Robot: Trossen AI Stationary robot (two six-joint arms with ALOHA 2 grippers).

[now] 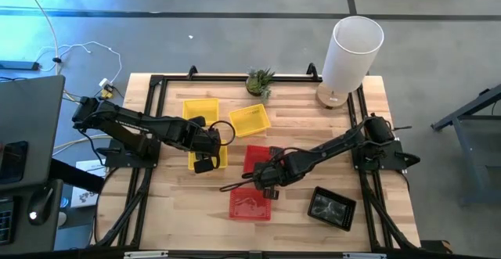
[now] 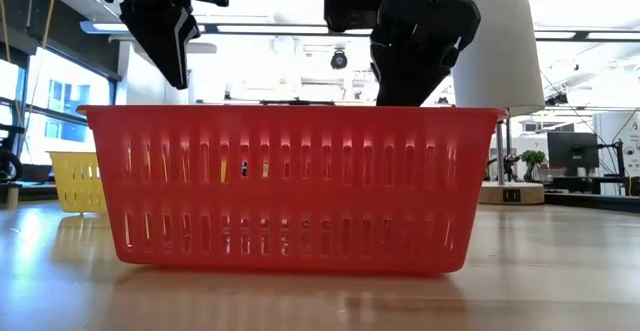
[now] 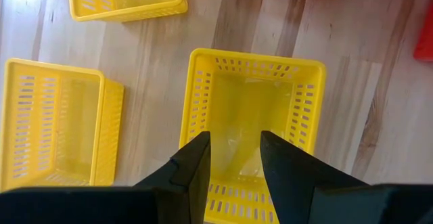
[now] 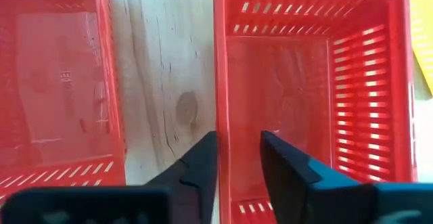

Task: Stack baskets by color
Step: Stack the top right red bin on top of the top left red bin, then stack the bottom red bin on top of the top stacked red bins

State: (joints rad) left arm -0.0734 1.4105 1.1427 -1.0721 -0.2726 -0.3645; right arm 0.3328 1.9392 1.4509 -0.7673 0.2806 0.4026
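Observation:
Three yellow baskets show: one (image 1: 200,110) at the far left, one (image 1: 250,120) beside it, and one (image 3: 250,116) right under my left gripper (image 3: 235,153), which hangs open above it (image 1: 205,163). Two red baskets rest on their bottoms mid-table: a farther one (image 4: 311,82) and a nearer one (image 1: 250,204), the nearer filling the low view (image 2: 290,186). My right gripper (image 4: 237,149) is open, its fingers on either side of the farther red basket's near long wall. A black basket (image 1: 332,206) sits near right. My right gripper comes from above, slanting toward the table's left, astride the red basket's near long wall (image 4: 222,116), one finger inside and one outside. Whether a finger touches the wall I cannot tell. The basket rests flat on the table.
A tall white cylinder (image 1: 352,52) stands at the far right corner and a small potted plant (image 1: 260,80) at the far edge. A black frame (image 1: 156,83) runs round the tabletop. Bare wood lies at the near left (image 1: 180,212).

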